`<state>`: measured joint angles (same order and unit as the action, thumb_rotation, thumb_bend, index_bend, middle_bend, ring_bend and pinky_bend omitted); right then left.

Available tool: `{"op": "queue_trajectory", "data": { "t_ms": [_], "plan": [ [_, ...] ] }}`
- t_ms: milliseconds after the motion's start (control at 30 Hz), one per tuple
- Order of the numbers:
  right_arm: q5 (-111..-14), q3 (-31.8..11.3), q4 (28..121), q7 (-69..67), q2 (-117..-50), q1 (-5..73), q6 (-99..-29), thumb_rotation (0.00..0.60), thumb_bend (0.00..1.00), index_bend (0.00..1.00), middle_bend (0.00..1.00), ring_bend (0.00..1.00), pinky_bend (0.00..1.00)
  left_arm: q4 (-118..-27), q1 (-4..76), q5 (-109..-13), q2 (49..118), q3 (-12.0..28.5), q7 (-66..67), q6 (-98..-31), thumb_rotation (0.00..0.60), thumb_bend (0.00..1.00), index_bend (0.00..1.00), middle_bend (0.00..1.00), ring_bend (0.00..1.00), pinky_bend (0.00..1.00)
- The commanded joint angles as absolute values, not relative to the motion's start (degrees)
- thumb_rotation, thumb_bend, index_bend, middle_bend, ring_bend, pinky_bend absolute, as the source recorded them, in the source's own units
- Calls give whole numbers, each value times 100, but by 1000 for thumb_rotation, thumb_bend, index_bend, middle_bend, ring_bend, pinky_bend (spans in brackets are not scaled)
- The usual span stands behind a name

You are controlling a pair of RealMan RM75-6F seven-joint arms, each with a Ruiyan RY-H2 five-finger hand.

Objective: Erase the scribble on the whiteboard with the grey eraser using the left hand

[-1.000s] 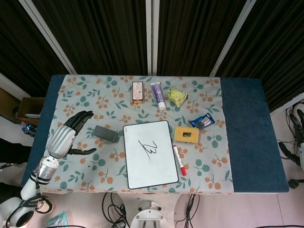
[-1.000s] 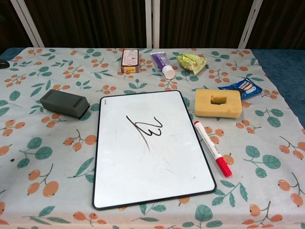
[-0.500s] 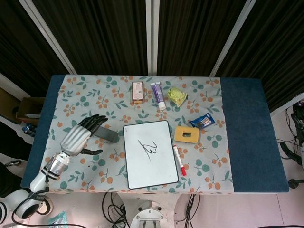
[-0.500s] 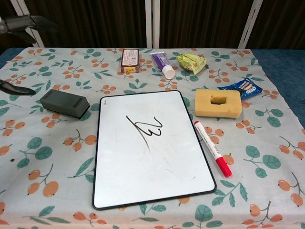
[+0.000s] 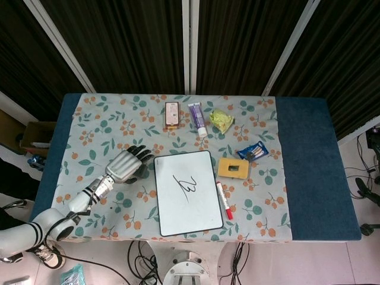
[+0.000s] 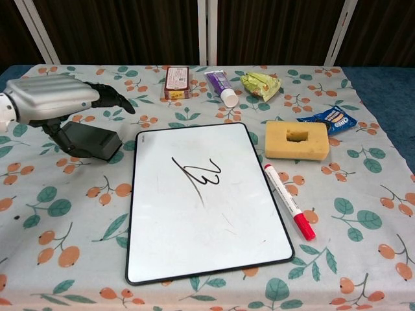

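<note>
The grey eraser (image 6: 89,142) lies on the flowered cloth just left of the whiteboard (image 6: 165,246). A black scribble (image 6: 198,175) sits near the board's middle, also seen as the scribble (image 5: 185,183) in the head view. My left hand (image 6: 55,97) hovers right over the eraser, fingers (image 6: 111,97) stretched out above it and thumb hanging by its left end. Nothing is gripped. In the head view the left hand (image 5: 126,166) covers the eraser, beside the whiteboard (image 5: 199,221). The right hand shows in part at that view's right edge.
Right of the board lie a red marker (image 6: 289,201) and a yellow sponge (image 6: 297,140). A cookie packet (image 6: 331,119), a green packet (image 6: 260,84), a purple tube (image 6: 220,87) and a small box (image 6: 176,81) line the back.
My left hand has moved right and forward from the table's left edge until it is above the eraser. The eraser and the board have not moved.
</note>
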<state>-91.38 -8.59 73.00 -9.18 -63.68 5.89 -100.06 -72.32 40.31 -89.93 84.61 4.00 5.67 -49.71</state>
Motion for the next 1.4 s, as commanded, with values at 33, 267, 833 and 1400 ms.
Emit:
{"op": "queue_trajectory", "data": {
  "t_ms": [33, 267, 833, 1400],
  "plan": [
    [-9113, -854, 7263, -942, -6391, 574, -9994, 600, 109, 0, 0, 646, 751, -7161, 4072, -8857, 8518, 373, 699, -4883, 600, 226, 217, 176, 116, 192],
    [-9094, -853, 7137, -1017, -6448, 566, -9980, 600, 109, 0, 0, 646, 752, -7030, 4055, -8700, 8533, 308, 879, -4922, 600, 259, 311, 231, 153, 207],
    [-9162, -848, 7173, -1103, -6477, 616, -9963, 600, 110, 0, 0, 646, 752, -6900, 4024, -8519, 8599, 208, 824, -5045, 600, 285, 367, 314, 207, 352],
    [-9118, -866, 7093, -1185, -6492, 603, -9959, 600, 110, 0, 0, 646, 752, -6645, 3964, -8586, 8770, 234, 388, -5491, 600, 424, 587, 515, 438, 548]
  ]
}}
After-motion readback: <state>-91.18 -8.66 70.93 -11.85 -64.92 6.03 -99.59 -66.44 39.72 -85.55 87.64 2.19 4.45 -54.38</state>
